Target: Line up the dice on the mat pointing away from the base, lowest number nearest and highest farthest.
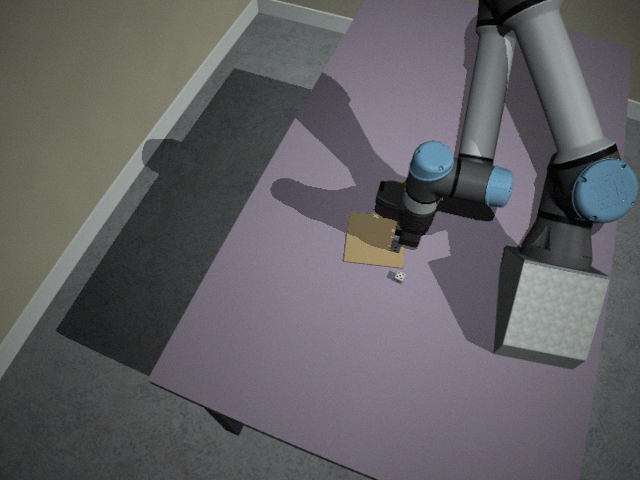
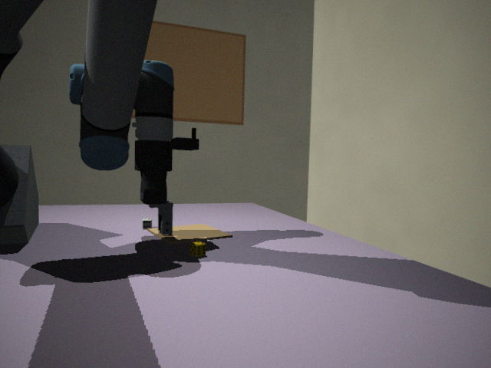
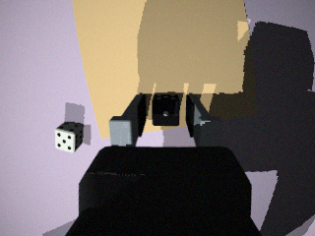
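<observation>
The tan mat [image 3: 164, 46] lies flat on the purple table; it also shows in the top view [image 1: 369, 240] and the exterior view [image 2: 190, 231]. My gripper [image 3: 165, 107] is low over the mat's edge nearest the base and stands open. A dark die [image 3: 165, 108] sits on the mat between the fingers, with a small gap on each side. A white die [image 3: 67, 138] lies on the table just off the mat, also seen in the top view [image 1: 399, 276]. A yellow die [image 2: 197, 248] lies on the table beside the mat, in the arm's shadow.
The robot's grey pedestal [image 1: 550, 310] stands on the table to the right of the mat. The arm's wrist and gripper [image 1: 454, 178] hang by the mat's near side and hide the yellow die in the top view.
</observation>
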`<control>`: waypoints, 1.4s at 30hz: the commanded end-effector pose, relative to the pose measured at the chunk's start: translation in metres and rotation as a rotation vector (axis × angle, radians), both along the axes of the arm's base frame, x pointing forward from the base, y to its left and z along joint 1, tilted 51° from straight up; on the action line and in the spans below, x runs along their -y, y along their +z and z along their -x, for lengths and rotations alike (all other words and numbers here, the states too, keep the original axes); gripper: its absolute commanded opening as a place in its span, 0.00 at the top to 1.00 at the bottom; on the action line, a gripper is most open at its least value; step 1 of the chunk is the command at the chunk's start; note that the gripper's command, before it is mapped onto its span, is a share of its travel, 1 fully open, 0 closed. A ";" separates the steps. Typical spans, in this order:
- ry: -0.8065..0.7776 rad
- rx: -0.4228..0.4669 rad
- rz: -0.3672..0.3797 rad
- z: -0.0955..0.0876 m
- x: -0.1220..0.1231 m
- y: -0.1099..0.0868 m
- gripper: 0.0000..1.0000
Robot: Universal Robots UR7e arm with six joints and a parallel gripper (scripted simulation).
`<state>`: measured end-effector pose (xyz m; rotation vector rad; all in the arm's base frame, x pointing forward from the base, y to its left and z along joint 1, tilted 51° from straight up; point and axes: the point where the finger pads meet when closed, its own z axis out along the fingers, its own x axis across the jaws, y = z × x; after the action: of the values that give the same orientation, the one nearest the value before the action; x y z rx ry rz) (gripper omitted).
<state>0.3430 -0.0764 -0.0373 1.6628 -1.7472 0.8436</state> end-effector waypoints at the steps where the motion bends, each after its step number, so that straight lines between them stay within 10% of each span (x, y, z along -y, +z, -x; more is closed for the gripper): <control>1: 0.001 0.001 0.000 0.000 0.000 0.000 0.30; 42: 0.001 0.001 0.000 0.001 -0.047 0.039 0.30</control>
<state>0.3422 -0.0367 -0.0050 1.6630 -1.7471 0.8436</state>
